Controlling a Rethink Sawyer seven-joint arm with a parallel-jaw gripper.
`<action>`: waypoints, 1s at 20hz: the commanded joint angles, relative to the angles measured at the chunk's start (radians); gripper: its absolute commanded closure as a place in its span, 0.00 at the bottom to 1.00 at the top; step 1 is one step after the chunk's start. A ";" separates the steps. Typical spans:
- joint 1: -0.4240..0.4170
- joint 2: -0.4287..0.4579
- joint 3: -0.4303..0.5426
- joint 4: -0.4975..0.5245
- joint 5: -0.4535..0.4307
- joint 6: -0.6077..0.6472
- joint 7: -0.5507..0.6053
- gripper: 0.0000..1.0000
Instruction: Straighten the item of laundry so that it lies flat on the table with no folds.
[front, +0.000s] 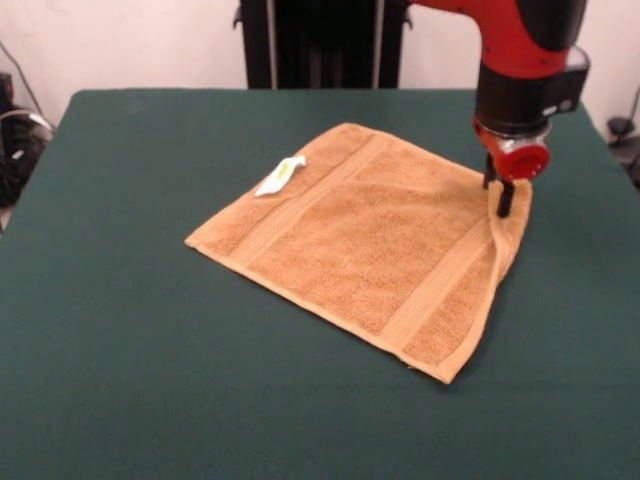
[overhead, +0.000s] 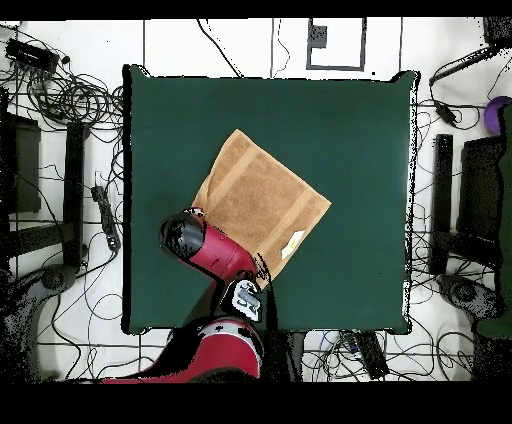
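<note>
Nearly flat, a golden-tan terry towel (front: 365, 245) lies mid-table on dark green felt (front: 120, 350), one edge still curled where the red-and-black arm's gripper (front: 503, 195) pinches its right-hand corner; drawing that corner outward and low should best clear the fold, amid white walls and cable-strewn floor (overhead: 60, 100)

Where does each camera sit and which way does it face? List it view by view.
Front view: sits across the table, facing the robot; the arm drops in from the top right, gripper at the towel's right corner.
Overhead view: sits above, looking straight down; the robot's base is at the bottom, the arm reaching up over the towel's lower-left edge.
Both views show the towel, its tag, the table and the arm.
</note>
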 joint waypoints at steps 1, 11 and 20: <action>0.088 0.043 0.070 -0.044 0.161 0.024 0.368 0.00; 0.171 -0.043 -0.107 -0.092 0.146 0.196 0.399 0.00; 0.136 -0.223 -0.080 -0.228 0.163 0.219 0.366 0.00</action>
